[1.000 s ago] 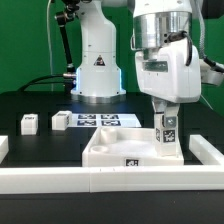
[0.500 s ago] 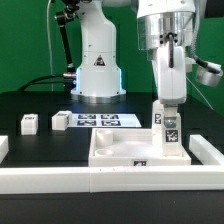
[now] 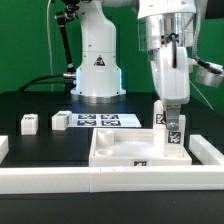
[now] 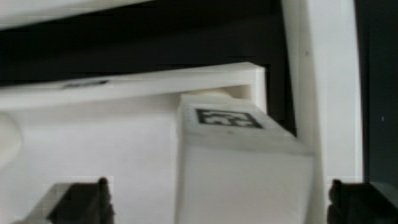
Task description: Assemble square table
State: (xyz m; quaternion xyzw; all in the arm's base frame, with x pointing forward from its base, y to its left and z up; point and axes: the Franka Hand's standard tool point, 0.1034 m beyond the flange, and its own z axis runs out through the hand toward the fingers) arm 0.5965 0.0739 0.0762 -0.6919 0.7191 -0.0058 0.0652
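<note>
The white square tabletop [image 3: 125, 150] lies rim-up on the black table, just behind the front rail. Two white tagged legs stand upright in its corners on the exterior view's right. My gripper [image 3: 169, 108] hangs straight over the nearer leg, straddling its top. In the wrist view the leg [image 4: 249, 165] runs between my dark fingertips [image 4: 86, 200], with a clear gap on each side, so the gripper [image 4: 222, 205] is open and holds nothing. The tabletop's rim [image 4: 125, 80] shows beyond the leg. Two loose legs [image 3: 29, 123] [image 3: 61, 119] lie at the exterior view's left.
The marker board [image 3: 105, 120] lies flat behind the tabletop, in front of the robot's base [image 3: 97, 70]. A long white border rail [image 3: 100, 180] runs along the front, with raised ends at both sides [image 3: 207, 152].
My wrist turned about the nearer upright leg, then the jaws spread apart and let go of it. The leg stays standing in the corner socket.
</note>
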